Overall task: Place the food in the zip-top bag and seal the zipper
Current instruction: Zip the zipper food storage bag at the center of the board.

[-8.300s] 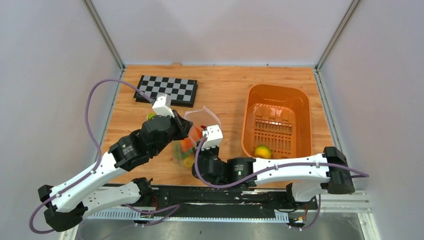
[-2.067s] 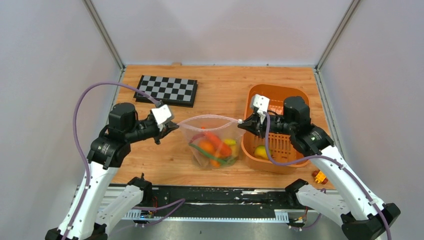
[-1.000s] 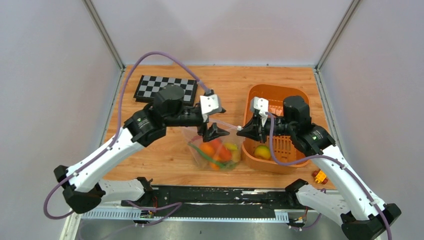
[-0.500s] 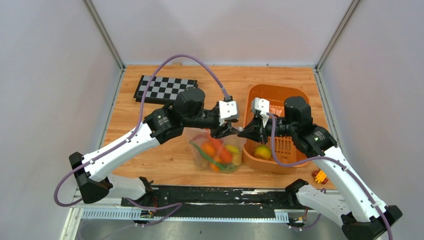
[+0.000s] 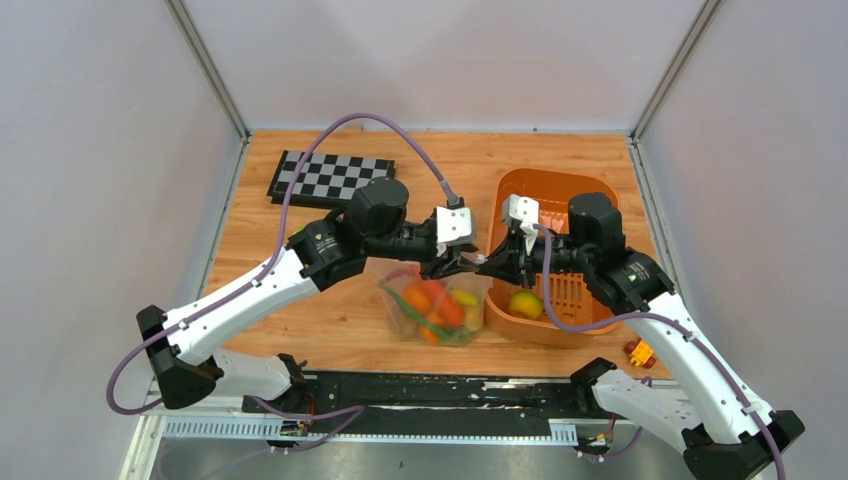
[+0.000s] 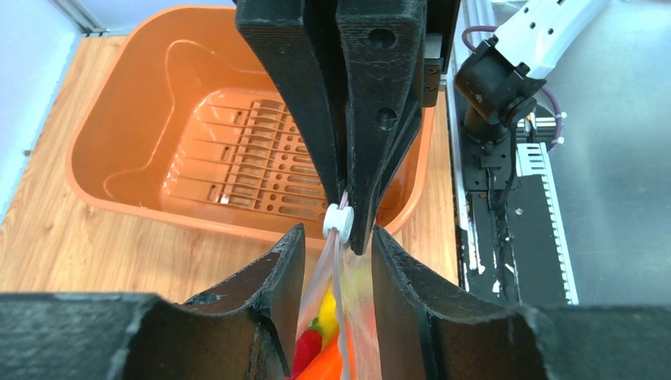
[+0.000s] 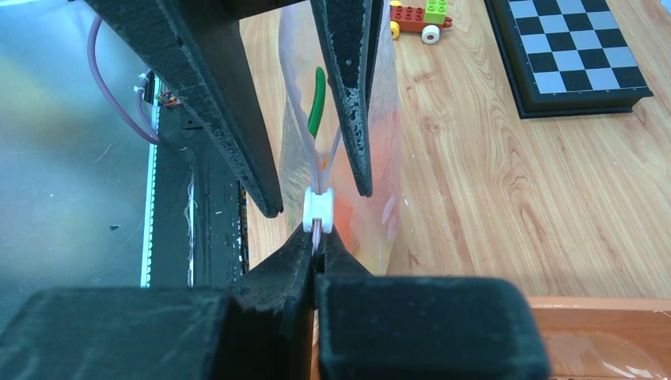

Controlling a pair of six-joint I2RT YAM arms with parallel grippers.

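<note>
The zip-top bag [image 5: 436,306] hangs upright between the arms, holding the food [image 5: 432,303]: an orange carrot, a red chilli [image 6: 308,349], and yellow and green pieces. My right gripper [image 7: 317,235] is shut on the pink zipper [image 7: 319,229] at the bag's right end, just behind the white slider [image 7: 318,210]. My left gripper [image 6: 338,247] faces it with its fingers [image 6: 278,269] either side of the bag's top edge, next to the slider [image 6: 339,220]. Its jaws stand narrowly apart, and the two pink strips run loose between them. In the top view the two grippers nearly meet [image 5: 472,262].
The orange basket [image 5: 600,200] stands right of the bag with a yellow-green fruit [image 5: 525,303] inside. A chessboard [image 5: 335,180] lies at the back left. A block toy car [image 7: 415,16] sits on the wood, and another small toy [image 5: 638,352] lies near the right front edge.
My left arm has swung right along the bag's top to the slider end, and its jaws have opened around the zipper. The right gripper has kept its hold.
</note>
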